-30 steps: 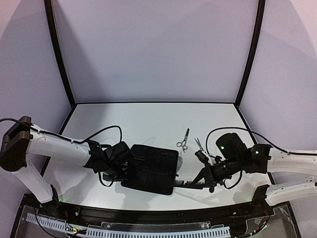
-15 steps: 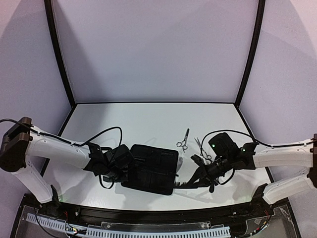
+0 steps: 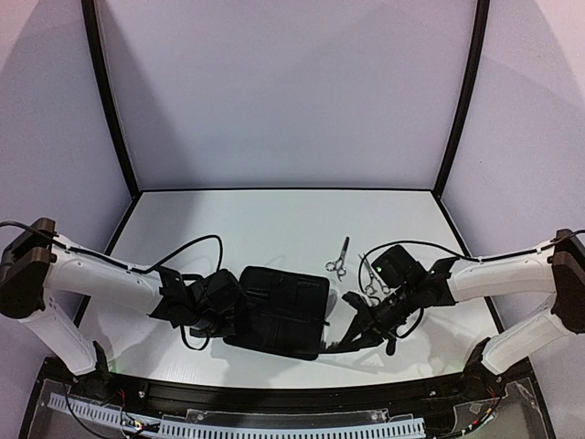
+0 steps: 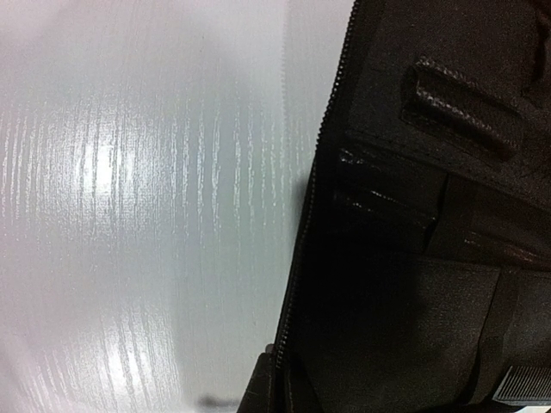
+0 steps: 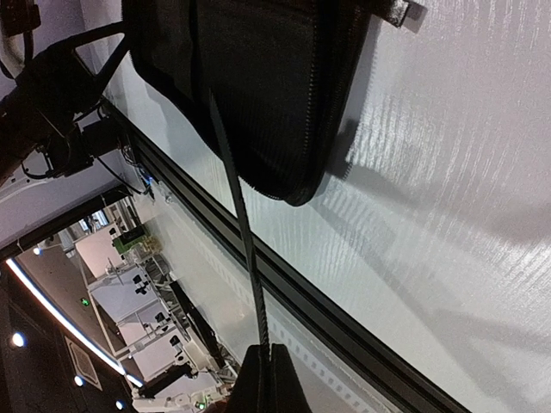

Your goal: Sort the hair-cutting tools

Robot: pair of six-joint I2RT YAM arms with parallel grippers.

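Right end effector point(image 5: 261, 383) pinches comb point(image 5: 234, 198) at case point(image 3: 279, 311), near edge of bench point(image 3: 274, 219). Best kept level, eased into pocket point(image 4: 387, 211). Left end effector point(image 3: 228, 306) beside case, grip impossible to tell.

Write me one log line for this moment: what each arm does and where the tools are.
right end effector: shut on comb, pointing at case | left end effector: at case's left edge, grip unclear | scissors: on table

Scissors point(image 3: 339, 259) shiny metal; comb point(image 5: 248, 258) matt plastic; table point(image 4: 129, 215) glossy.
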